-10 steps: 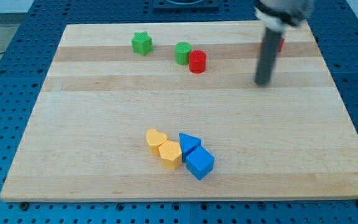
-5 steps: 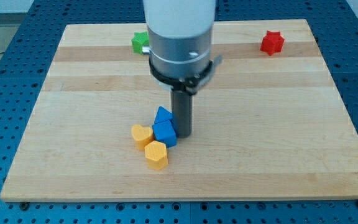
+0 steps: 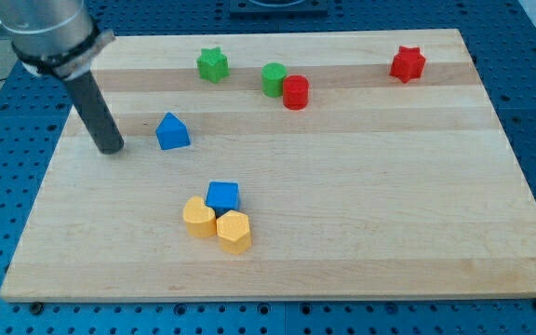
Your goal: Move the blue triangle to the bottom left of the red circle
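Note:
The blue triangle (image 3: 172, 131) lies on the wooden board (image 3: 389, 205), left of centre. The red circle (image 3: 295, 92) stands near the view's top, touching a green cylinder (image 3: 274, 79) on its left. The triangle is well to the left of and below the red circle. My tip (image 3: 110, 147) rests on the board to the left of the blue triangle, a short gap apart from it.
A green star (image 3: 212, 64) is at the top, left of centre. A red star (image 3: 408, 63) is at the top right. A blue cube (image 3: 222, 196), a yellow heart (image 3: 198, 218) and a yellow hexagon (image 3: 234, 231) cluster together near the bottom.
The blue triangle has moved up and left, away from the cluster. My tip went from the right of the blue blocks to the triangle's left. The cube and yellow blocks shifted slightly.

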You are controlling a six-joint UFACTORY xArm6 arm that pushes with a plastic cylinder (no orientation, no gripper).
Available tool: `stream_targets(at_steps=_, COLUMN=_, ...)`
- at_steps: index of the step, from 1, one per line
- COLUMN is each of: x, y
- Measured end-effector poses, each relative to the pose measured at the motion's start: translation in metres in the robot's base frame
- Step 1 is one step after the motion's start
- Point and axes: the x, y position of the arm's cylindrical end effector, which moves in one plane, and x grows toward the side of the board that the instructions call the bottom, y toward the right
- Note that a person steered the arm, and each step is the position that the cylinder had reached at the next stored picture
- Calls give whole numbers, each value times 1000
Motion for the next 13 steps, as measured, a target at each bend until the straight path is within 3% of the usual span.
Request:
stream_targets(at_steps=1, x=-14, y=39)
stream_targets(at_steps=4, x=30, y=121)
stream_targets(at_steps=6, x=8, y=178)
stream_targets(at_steps=9, x=-13, y=206)
stream_targets(at_steps=11, x=-7, y=185)
stream_targets(at_steps=12, x=-61, y=185)
stream_targets(at_steps=13, x=-62, y=215)
